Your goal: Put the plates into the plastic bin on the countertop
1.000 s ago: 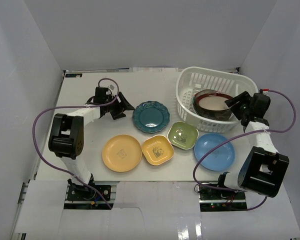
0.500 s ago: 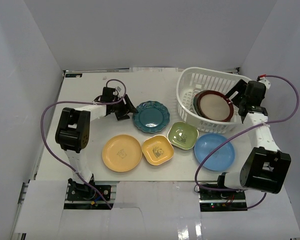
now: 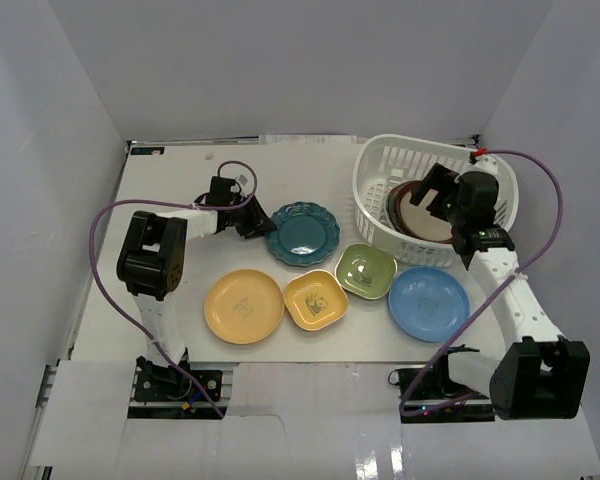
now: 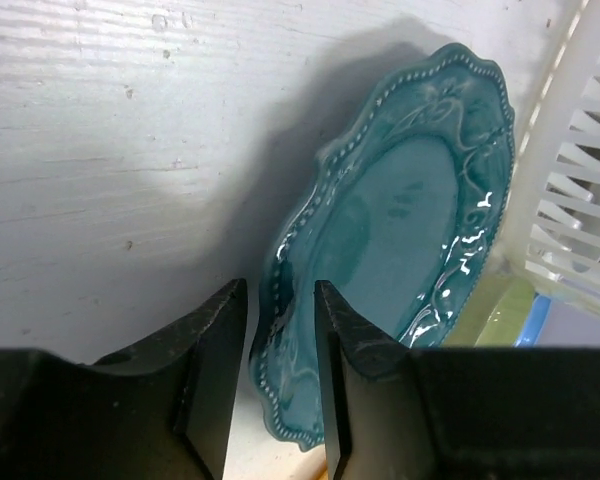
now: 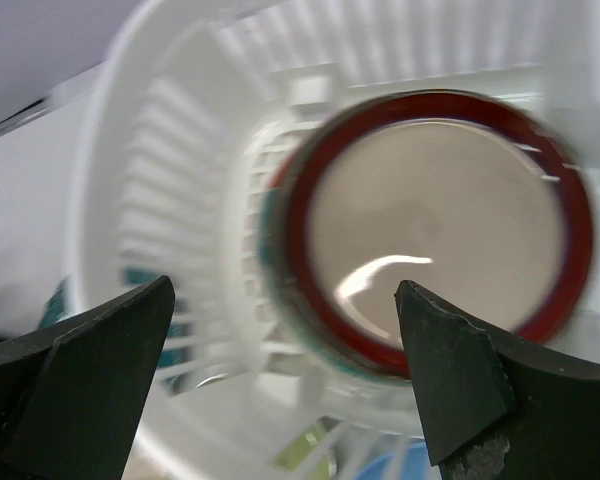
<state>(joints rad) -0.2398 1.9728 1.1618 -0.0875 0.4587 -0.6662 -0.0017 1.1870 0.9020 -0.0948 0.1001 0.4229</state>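
The scalloped teal plate [image 3: 302,233] lies on the countertop [image 3: 170,185]. My left gripper [image 3: 255,225] is low at its left rim, closing. In the left wrist view [image 4: 278,300] its jaws straddle the teal plate's rim [image 4: 410,220] with a gap on the left side. The white plastic bin [image 3: 410,140] stands at the back right and holds the brown-rimmed cream plate [image 3: 410,212] on top of darker dishes that are mostly hidden. My right gripper [image 3: 435,190] hovers over the bin, wide open and empty. The cream plate [image 5: 435,230] shows between its jaws [image 5: 283,290].
The round yellow plate [image 3: 243,306], small square yellow plate [image 3: 315,299], green plate [image 3: 366,270] and light blue plate [image 3: 428,303] lie in a row along the front. Pale grey walls enclose the countertop. The bin's slotted wall [image 4: 570,200] is just beyond the teal plate.
My left gripper has slid right until its jaws straddle the teal plate's rim. The cream plate has settled in the bin, and my right gripper has swung left over it.
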